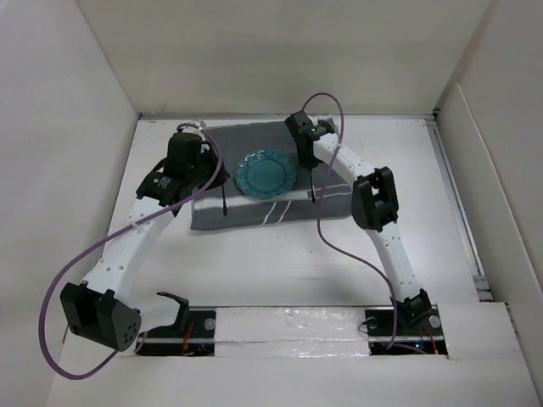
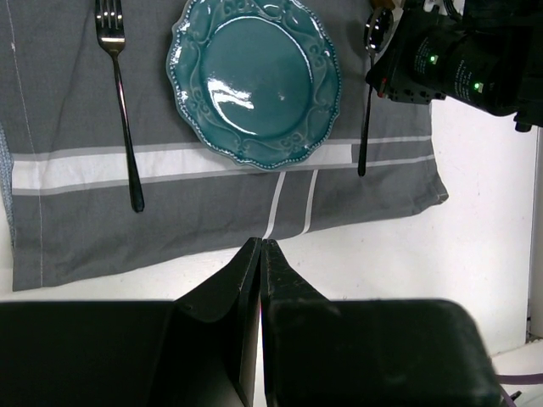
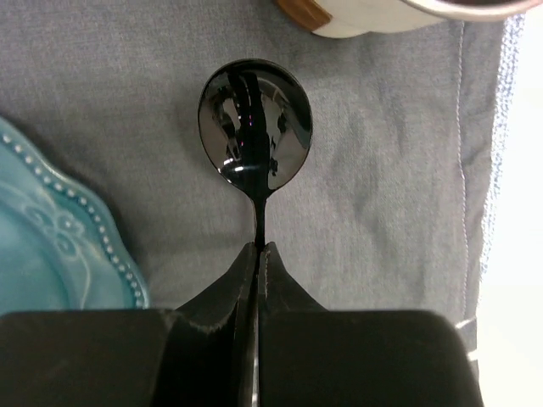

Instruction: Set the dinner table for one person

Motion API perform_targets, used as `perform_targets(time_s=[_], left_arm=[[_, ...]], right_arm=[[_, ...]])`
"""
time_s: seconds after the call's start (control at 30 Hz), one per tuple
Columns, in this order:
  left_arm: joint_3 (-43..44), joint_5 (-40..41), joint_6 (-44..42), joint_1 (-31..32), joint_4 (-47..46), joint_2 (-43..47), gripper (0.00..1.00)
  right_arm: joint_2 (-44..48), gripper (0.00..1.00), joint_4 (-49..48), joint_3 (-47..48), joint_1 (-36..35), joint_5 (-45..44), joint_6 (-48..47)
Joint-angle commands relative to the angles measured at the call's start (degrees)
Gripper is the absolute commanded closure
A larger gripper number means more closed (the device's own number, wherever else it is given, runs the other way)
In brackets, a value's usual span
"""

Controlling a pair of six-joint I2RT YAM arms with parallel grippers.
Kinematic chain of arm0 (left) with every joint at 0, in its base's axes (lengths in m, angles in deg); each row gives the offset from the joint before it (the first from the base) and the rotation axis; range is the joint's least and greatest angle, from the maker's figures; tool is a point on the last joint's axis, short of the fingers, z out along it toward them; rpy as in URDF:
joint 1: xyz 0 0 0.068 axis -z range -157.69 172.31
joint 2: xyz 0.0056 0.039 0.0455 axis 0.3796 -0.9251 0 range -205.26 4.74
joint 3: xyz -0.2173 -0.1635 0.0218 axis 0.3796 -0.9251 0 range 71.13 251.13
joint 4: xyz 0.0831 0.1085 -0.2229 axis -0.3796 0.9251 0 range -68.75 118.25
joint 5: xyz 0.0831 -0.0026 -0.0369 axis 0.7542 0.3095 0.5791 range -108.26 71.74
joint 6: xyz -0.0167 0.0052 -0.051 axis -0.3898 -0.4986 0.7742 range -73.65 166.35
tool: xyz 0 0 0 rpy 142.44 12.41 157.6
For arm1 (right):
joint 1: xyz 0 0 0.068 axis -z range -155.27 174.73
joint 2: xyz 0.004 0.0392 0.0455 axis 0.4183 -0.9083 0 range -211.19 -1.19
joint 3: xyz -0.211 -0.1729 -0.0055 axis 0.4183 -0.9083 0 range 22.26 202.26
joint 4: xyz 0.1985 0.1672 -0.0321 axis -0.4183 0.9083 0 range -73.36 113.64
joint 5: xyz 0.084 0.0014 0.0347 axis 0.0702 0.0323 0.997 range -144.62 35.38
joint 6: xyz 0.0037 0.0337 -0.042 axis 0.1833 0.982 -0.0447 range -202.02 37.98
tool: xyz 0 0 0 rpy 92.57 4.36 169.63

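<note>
A grey striped cloth (image 1: 254, 212) lies on the white dinner table (image 1: 280, 263). On it sits a teal plate (image 1: 265, 174), with a black fork (image 1: 225, 199) to its left and a black spoon (image 1: 312, 182) to its right. My right gripper (image 1: 305, 151) is shut on the spoon's neck (image 3: 259, 233) just below the bowl, and the spoon lies along the cloth (image 3: 382, 170). My left gripper (image 2: 260, 246) is shut and empty, raised above the cloth's left side. The left wrist view shows the fork (image 2: 119, 93), the plate (image 2: 254, 80) and the spoon (image 2: 366, 110).
A white object with a brown edge (image 3: 373, 13) stands on the cloth just beyond the spoon's bowl. White walls enclose the table on the left, back and right. Purple cables (image 1: 327, 212) hang from both arms. The right arm (image 2: 458, 59) reaches over the cloth's right side.
</note>
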Motion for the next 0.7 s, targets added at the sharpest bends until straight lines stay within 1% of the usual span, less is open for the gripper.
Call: perform_targets(time_s=[0.0, 0.17, 0.27, 0.3, 0.37, 0.4, 0.47, 0.5, 0.57, 0.63, 0.67], left_arm=[[2.4, -0.8, -0.4, 0.0, -1.9, -0.3, 1.00], [2.0, -0.3, -0.5, 0.0, -1.9, -0.9, 1.00], [2.0, 0.5, -0.7, 0.0, -1.6, -0.9, 1.00], [2.0, 0.6, -0.9, 0.0, -1.4, -0.9, 0.98], [2.3, 0.7, -1.1, 0.0, -1.4, -0.9, 0.95], [2.4, 0.6, -1.2, 0.0, -1.5, -0.8, 0.92], [3.2, 0.5, -1.6, 0.0, -2.0, -0.8, 0.87], [3.8, 0.5, -1.9, 0.0, -2.1, -0.8, 0.86], [6.0, 0.8, -2.1, 0.0, -2.0, -1.1, 0.85], [7.7, 1.0, -2.5, 0.0, -2.3, -1.4, 0.80], [9.8, 1.3, -2.6, 0.0, -2.4, -1.6, 0.79]], right_arm=[[-1.3, 1.00, -3.4, 4.0, -0.3, -1.2, -0.6], [-2.0, 1.00, -5.4, 3.5, -1.5, 0.1, -0.2], [-2.2, 0.84, -5.2, 2.7, -2.0, -0.2, 0.9], [-1.0, 0.75, -5.7, 2.3, -2.0, -0.2, 1.7], [0.4, 0.67, -6.3, 0.7, -2.0, 0.5, 2.0], [1.4, 0.59, -6.8, 0.2, -2.0, 1.5, 2.7], [4.9, 0.52, -7.2, -0.7, -2.0, 3.1, 3.1], [6.1, 0.47, -6.8, -0.6, -2.0, 4.3, 3.7], [10.8, 0.43, -5.8, -0.8, -2.0, 4.9, 5.0], [15.1, 0.43, -5.2, -3.0, -2.0, 7.4, 7.5], [21.4, 0.43, -6.3, -5.2, -2.0, 8.0, 8.3]])
